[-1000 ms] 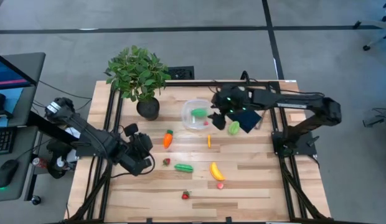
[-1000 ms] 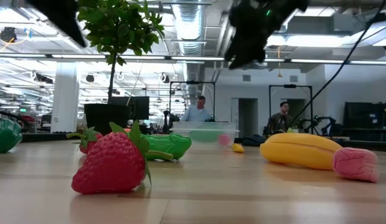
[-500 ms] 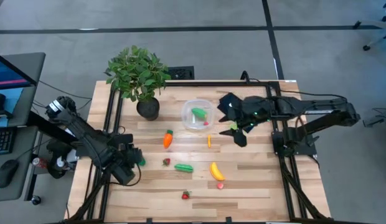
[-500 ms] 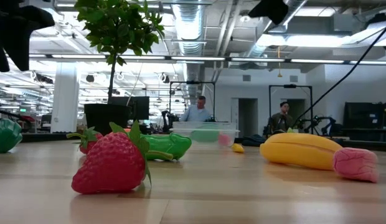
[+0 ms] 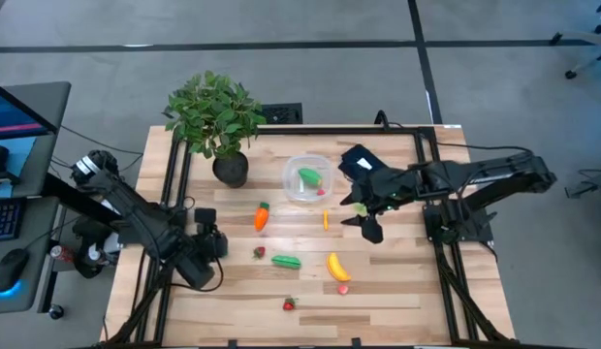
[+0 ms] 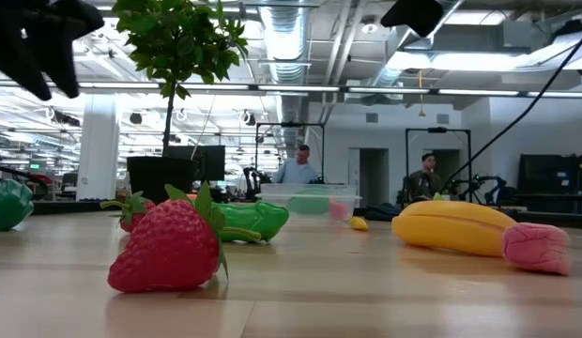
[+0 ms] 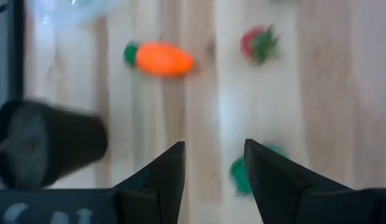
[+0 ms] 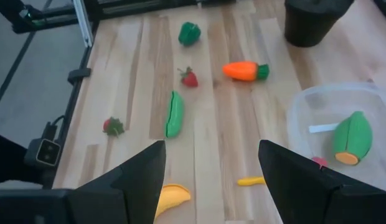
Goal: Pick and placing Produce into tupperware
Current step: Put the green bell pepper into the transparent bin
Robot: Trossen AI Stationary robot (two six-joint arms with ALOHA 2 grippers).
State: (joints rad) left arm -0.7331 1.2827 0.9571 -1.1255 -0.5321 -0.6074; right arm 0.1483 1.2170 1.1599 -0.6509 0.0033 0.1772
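Observation:
The clear round tupperware [image 5: 305,180] stands mid-table and holds a green piece [image 8: 353,137] and a small red one. On the wood lie the carrot [image 5: 262,215], a green pod [image 5: 286,261], the banana [image 5: 337,266], two strawberries [image 5: 260,252] [image 5: 289,304], a pink piece [image 5: 343,288] and a small yellow piece [image 5: 326,221]. My right gripper [image 5: 364,221] hovers open to the right of the tupperware, above the table. My left gripper [image 7: 211,168] hovers open at the table's left, with a green piece [image 7: 241,175] below it.
A leafy plant in a dark pot [image 5: 231,170] stands at the far left of the table. A flat black rectangle [image 5: 357,160] lies right of the tupperware. Bare wood lies along the near edge. People sit in the room beyond the table.
My right gripper has drawn back from beside the tupperware toward the table's near and right edges, staying open and holding nothing. My left gripper has shifted a little toward the table's left edge, sunk slightly and rolled about its own axis.

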